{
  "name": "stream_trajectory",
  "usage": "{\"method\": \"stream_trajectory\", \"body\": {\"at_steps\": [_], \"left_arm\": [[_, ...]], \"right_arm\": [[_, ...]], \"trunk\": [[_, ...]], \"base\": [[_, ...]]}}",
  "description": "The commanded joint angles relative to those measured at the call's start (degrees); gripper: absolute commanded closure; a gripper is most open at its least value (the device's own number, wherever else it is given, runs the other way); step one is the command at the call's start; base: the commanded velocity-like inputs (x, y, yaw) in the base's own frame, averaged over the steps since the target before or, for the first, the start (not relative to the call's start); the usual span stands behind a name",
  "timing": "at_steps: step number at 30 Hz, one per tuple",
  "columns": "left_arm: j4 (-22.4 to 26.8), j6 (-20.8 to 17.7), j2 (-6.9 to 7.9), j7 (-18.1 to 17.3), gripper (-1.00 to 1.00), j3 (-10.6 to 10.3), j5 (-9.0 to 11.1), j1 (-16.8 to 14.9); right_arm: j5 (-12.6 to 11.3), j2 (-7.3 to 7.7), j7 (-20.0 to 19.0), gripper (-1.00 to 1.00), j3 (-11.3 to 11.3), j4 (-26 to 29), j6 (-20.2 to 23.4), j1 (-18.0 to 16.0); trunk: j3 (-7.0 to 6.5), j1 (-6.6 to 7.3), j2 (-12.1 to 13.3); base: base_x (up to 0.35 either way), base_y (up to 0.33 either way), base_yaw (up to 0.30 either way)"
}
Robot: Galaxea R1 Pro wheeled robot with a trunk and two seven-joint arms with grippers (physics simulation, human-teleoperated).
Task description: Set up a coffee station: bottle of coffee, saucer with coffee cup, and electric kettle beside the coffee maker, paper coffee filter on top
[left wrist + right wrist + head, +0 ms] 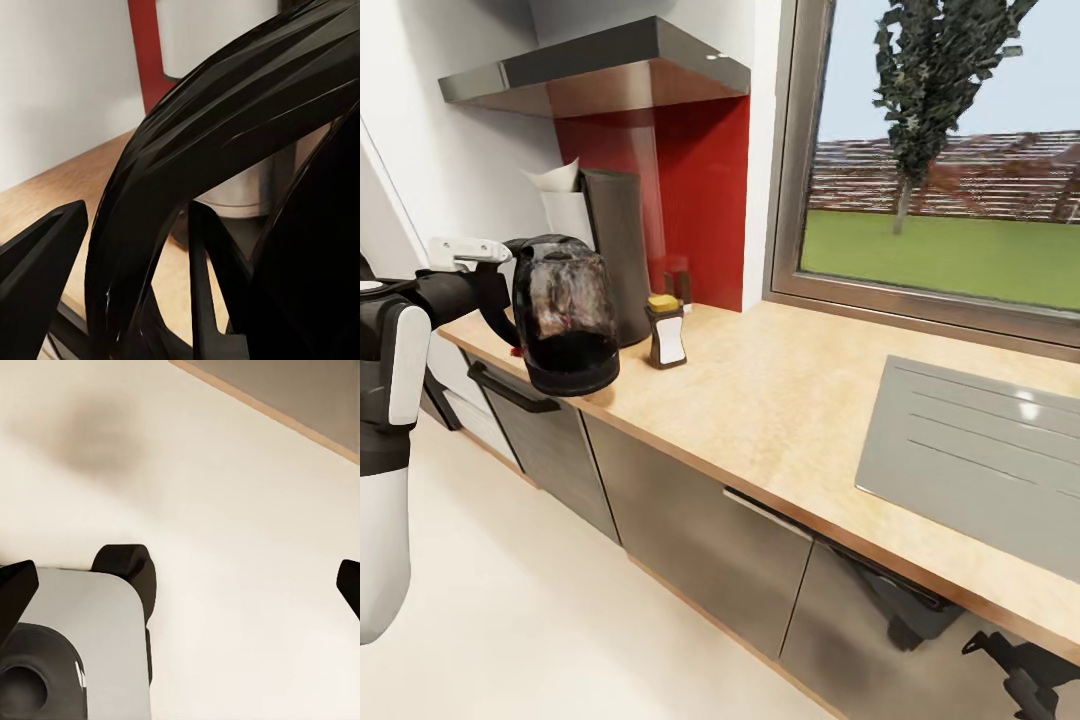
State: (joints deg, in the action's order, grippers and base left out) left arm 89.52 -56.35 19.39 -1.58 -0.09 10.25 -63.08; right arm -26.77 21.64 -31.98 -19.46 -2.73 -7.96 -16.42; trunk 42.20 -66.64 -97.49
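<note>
My left gripper point(497, 292) is shut on the black looped handle point(187, 150) of the electric kettle point(565, 320). The brownish glass jug is upright, with its base at the front edge of the countertop point(780, 400); I cannot tell if it touches the wood. Right behind it stands the tall black coffee maker point(615, 255), with a white paper coffee filter point(557, 180) on top. The bottle of coffee point(666, 335) stands on the counter just right of the kettle. My right gripper point(180, 585) is open, low over the floor. The saucer, coffee cup and kitchen shelf are out of view.
A steel range hood point(600, 70) overhangs the coffee maker against a red backsplash point(700, 190). A grey sink drainboard point(980, 450) is set into the counter at the right, under a window point(950, 170). Grey cabinet fronts point(690, 530) run below.
</note>
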Motion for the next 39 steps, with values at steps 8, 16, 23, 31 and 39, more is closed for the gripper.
{"method": "stream_trajectory", "body": {"at_steps": [8,16,23,31,39], "left_arm": [[0.0,-0.3,0.04,-0.2,1.00,0.0,-0.1,-0.1],[0.0,-0.3,0.04,-0.2,1.00,0.0,-0.1,-0.1],[0.1,-0.3,0.04,-0.2,1.00,0.0,-0.1,0.0],[0.1,-0.3,0.04,-0.2,1.00,0.0,-0.1,0.0],[0.1,-0.3,0.04,-0.2,1.00,0.0,-0.1,0.0]], "right_arm": [[-0.5,-0.02,-0.4,-1.00,-0.5,-0.3,-0.4,-0.1],[-0.5,-0.02,-0.3,-1.00,-0.5,-0.3,-0.4,-0.1],[-0.5,-0.02,-0.3,-1.00,-0.5,-0.3,-0.4,-0.1],[-0.5,-0.02,-0.3,-1.00,-0.5,-0.3,-0.4,-0.1],[-0.5,-0.02,-0.4,-1.00,-0.5,-0.3,-0.4,-0.1]], "trunk": [[0.05,0.00,0.0],[0.05,0.00,0.0],[0.05,0.00,0.0],[0.05,0.00,0.0],[0.05,0.00,0.0]], "base": [[0.082,0.000,-0.001],[0.012,-0.043,0.000],[0.036,-0.036,0.000],[0.026,-0.070,0.000],[0.002,-0.036,0.000]]}}
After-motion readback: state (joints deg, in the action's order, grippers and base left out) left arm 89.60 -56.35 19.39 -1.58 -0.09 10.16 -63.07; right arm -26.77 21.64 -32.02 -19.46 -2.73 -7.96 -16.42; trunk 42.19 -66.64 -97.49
